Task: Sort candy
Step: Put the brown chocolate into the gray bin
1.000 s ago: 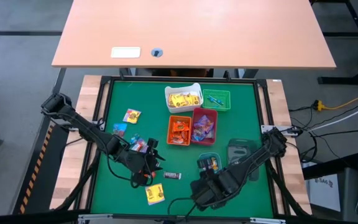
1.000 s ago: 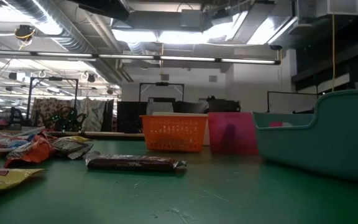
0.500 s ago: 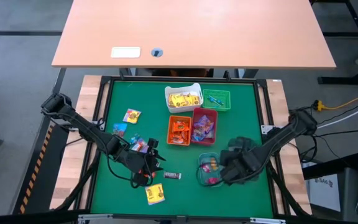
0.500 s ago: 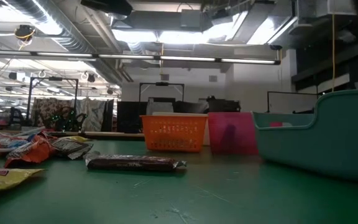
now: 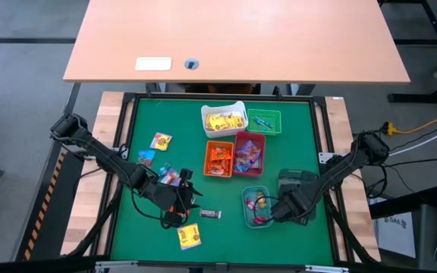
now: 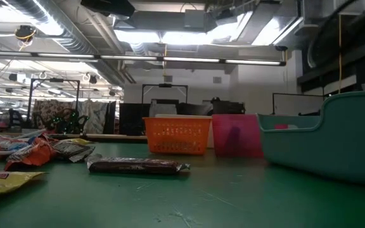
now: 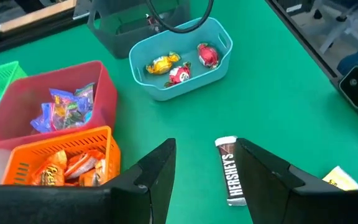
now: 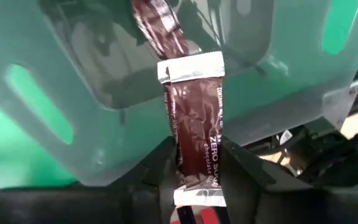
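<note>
One dark brown foil-wrapped chocolate bar (image 8: 194, 137) sits pinched lengthwise in the right gripper (image 8: 194, 186) over a grey-teal plastic bin (image 8: 73, 93); light, slick, bendable, best held mid-body. Left gripper (image 7: 204, 180) hovers parted, empty, above another brown bar (image 7: 234, 177) on the bench.

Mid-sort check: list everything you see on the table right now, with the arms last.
white bin: one, yellow candy inside, far side of mat
green bin: one, beside the white bin
orange bin: one, orange candy inside, mid-mat
red bin: one, blue wrappers inside, touching the orange bin
blue bin: one, three sweets inside
grey bin: one, right of the blue bin
Hershey's bar: one, dark brown, loose
loose candy: several, mixed colours, left side
Zero bar: one, dark brown, in right gripper
left gripper: open, above the Hershey's bar
right gripper: at the grey bin
</note>
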Robot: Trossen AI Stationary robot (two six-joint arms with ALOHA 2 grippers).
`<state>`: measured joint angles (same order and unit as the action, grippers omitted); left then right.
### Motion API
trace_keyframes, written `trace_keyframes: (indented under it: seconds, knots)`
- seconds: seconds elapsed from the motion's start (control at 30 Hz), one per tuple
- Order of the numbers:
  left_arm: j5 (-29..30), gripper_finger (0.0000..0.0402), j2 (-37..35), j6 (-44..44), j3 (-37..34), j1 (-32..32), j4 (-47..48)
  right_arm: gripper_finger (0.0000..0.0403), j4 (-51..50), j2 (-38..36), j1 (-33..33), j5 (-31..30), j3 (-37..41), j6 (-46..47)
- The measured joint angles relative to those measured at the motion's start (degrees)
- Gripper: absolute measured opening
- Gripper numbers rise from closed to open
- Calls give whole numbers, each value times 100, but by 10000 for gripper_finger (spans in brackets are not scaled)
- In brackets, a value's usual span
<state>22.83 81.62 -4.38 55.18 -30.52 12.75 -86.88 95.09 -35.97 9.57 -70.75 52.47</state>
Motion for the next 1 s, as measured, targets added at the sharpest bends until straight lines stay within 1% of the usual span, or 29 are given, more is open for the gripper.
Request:
trace_keyframes:
  seconds: [0.07,0.17,0.27,0.37,0.53,0.67,0.77,0.9,1.0]
  knots:
    - [-9,156,7,-193,0,0,2,132,-2,0,0,-1,79,27]
    - [-132,167,108,-490,0,2,-49,165,-25,0,0,-200,145,41]
    - [-322,187,329,-696,0,2,-216,190,-18,0,0,-207,149,-15]
    - [-451,208,608,-728,-1,2,-421,206,-19,1,0,-200,148,-19]
    - [-411,226,1072,-728,0,2,-819,213,-23,2,0,-86,149,-20]
    - [-411,225,1439,-726,0,2,-903,214,-223,2,0,246,92,-22]
    - [-407,224,1674,-751,-1,18,-909,214,-317,-13,-2,356,-64,-20]
    - [-400,223,1959,-978,0,64,-914,214,-319,-82,-1,345,-391,-15]
    - [-400,223,2166,-1045,0,87,-936,214,-310,-98,0,61,-705,-2]
